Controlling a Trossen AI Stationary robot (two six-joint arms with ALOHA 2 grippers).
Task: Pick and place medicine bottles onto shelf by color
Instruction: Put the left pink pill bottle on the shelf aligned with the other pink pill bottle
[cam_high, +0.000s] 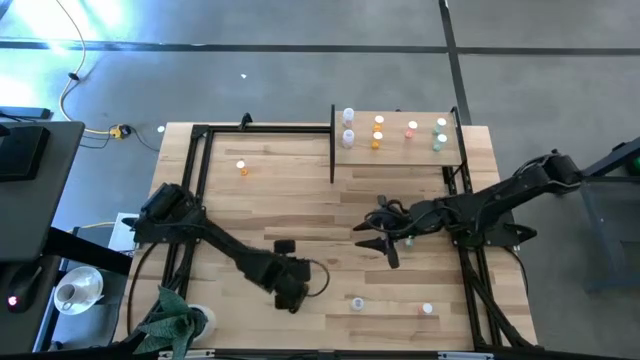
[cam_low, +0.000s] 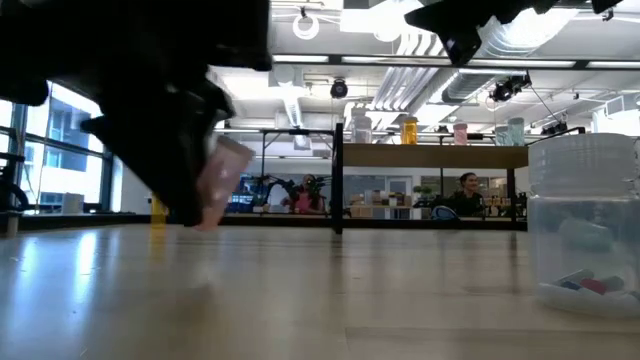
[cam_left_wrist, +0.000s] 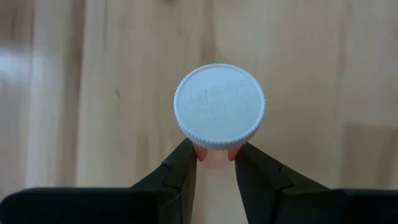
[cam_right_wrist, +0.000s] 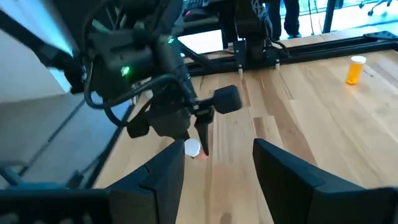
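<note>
My left gripper (cam_high: 291, 292) hangs over the near middle of the table, shut on a small pink-bodied medicine bottle (cam_left_wrist: 219, 107) with a white cap. The right wrist view shows that bottle (cam_right_wrist: 193, 148) under the left fingers. My right gripper (cam_high: 381, 247) hovers open right of centre with nothing between its fingers (cam_right_wrist: 163, 175). The shelf (cam_high: 400, 152), a pale board at the far right, carries several white, orange, pink and green bottles standing on their bases. One orange bottle (cam_high: 242, 168) stands on the table at the far left. My left gripper pinches the bottle's pink body just below the cap (cam_left_wrist: 214, 153) between its two fingertips. The fingers come steeply from above, slanting down. The bottle sits tilted in the hold, cap (cam_low: 238, 156) uppermost; whether its lower end clears the table, I cannot tell.
Two more small bottles (cam_high: 358, 303) (cam_high: 428, 310) stand near the front edge, right of my left gripper. A clear bottle (cam_low: 590, 230) looms close in the low view. Black frame posts (cam_high: 332, 140) edge the shelf and the table's sides. People sit in the room beyond.
</note>
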